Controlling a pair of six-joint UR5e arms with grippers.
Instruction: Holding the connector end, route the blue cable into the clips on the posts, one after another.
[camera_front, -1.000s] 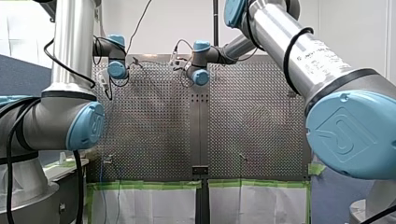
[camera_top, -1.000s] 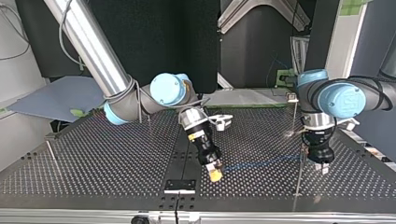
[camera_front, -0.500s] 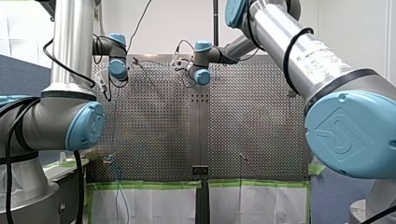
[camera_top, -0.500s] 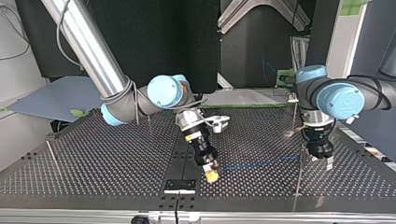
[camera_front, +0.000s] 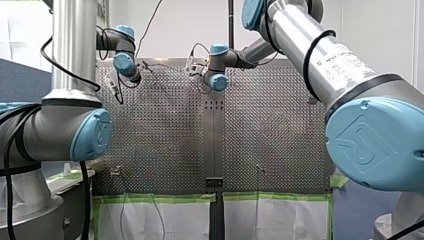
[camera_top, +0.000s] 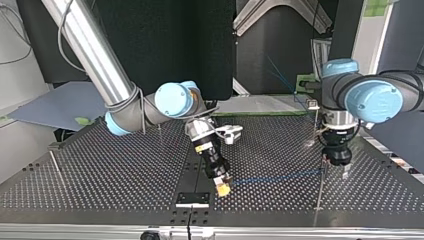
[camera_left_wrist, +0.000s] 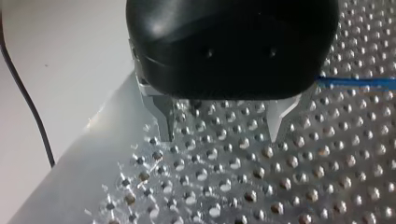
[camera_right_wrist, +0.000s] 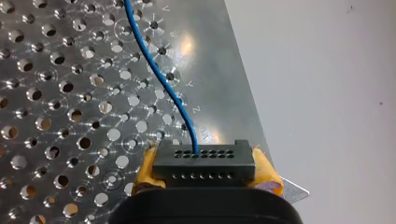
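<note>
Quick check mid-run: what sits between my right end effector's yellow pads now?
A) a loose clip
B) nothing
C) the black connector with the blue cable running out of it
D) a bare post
C: in the right wrist view the right end effector is shut on the black connector, and the blue cable leaves the connector's holed face.

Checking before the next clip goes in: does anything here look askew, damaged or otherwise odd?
Nothing stands out. The black connector sits square between the yellow pads of my right gripper, the blue cable leaves it in a smooth curve without kinks, and my left gripper hangs open and empty over the perforated table.
</note>
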